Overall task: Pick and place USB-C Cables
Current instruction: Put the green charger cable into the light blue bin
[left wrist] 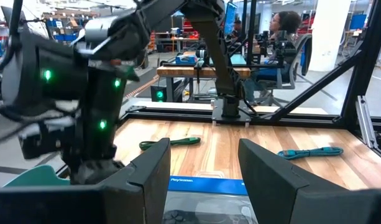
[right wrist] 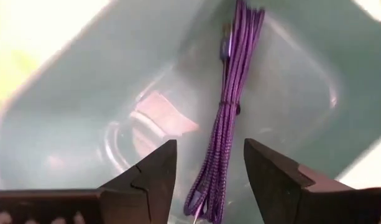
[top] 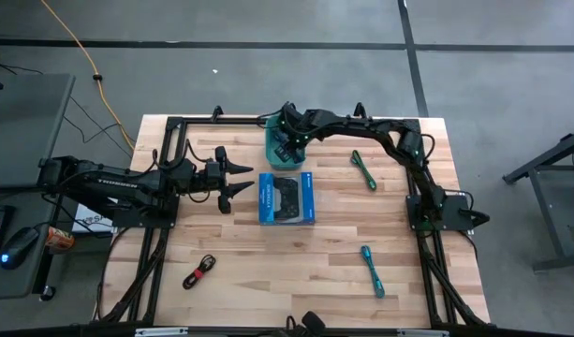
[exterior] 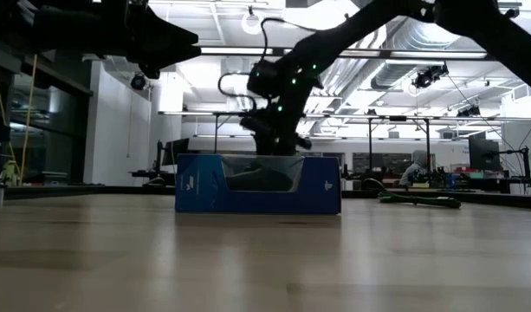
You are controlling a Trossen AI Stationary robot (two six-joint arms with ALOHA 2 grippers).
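Now the right gripper (right wrist: 206,171) hangs open over the teal bin (right wrist: 84,93), purple cable (right wrist: 230,106) lying loose inside; left gripper (top: 238,178), at nine o'clock, open and empty.

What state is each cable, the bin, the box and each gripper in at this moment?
purple cable: coiled, lying inside the teal bin, not gripped.
teal bin: upright, holding the purple cable.
right gripper: open, over the bin.
left gripper: open, empty, beside the blue box.
blue box: flat on table.
green cable: on table.
teal cable: on table.
black-and-red cable: on table.
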